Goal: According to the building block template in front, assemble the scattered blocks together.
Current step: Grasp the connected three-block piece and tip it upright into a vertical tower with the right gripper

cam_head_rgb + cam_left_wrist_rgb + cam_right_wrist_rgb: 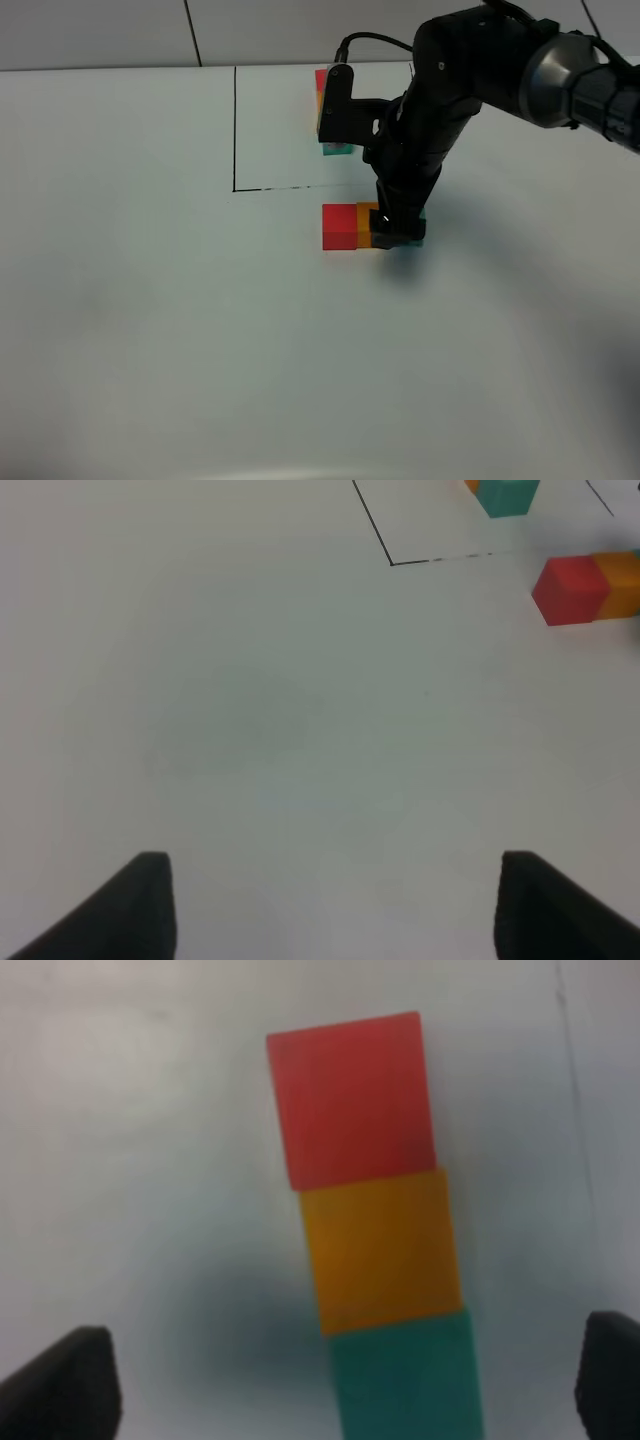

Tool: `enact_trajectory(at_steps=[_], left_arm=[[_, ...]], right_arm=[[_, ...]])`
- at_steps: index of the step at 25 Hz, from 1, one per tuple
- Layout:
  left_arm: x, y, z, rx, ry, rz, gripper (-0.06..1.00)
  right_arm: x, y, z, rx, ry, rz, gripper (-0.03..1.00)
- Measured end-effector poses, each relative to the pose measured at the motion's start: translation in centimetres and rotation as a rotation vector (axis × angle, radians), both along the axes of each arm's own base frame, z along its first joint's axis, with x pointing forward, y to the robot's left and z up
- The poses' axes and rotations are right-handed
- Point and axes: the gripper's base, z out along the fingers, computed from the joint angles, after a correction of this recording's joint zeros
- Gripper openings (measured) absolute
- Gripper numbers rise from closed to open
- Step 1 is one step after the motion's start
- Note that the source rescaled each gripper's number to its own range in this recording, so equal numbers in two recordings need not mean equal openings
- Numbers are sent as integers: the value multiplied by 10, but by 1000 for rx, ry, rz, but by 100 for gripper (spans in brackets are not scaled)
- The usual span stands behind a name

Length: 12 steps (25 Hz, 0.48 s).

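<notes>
My right gripper (345,1380) hangs over the teal cube (408,1380) with its jaws spread wide, the fingertips well clear on either side, so nothing is gripped; I judge it is placed there to release or nudge the row's end. Outward from it, teal, orange cube (380,1250) and red cube (350,1100) touch in one straight line, just outside the drawn frame's near edge on the table (150,330). The template (322,95) sits inside that frame, mostly hidden by my arm. My left gripper (335,905) idles partly spread over bare table, holding nothing.
</notes>
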Motion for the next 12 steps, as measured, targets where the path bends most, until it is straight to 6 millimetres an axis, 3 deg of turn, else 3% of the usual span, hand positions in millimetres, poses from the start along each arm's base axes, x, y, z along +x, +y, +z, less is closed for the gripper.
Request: enact_trajectory(at_steps=[8,12], left_arm=[[0,0,0,0,0,0,42],[0,0,0,0,0,0,42]], right_arm=[[16,8,-49,-36,72,32,81],[19,9,-63,-43,79,31,71]])
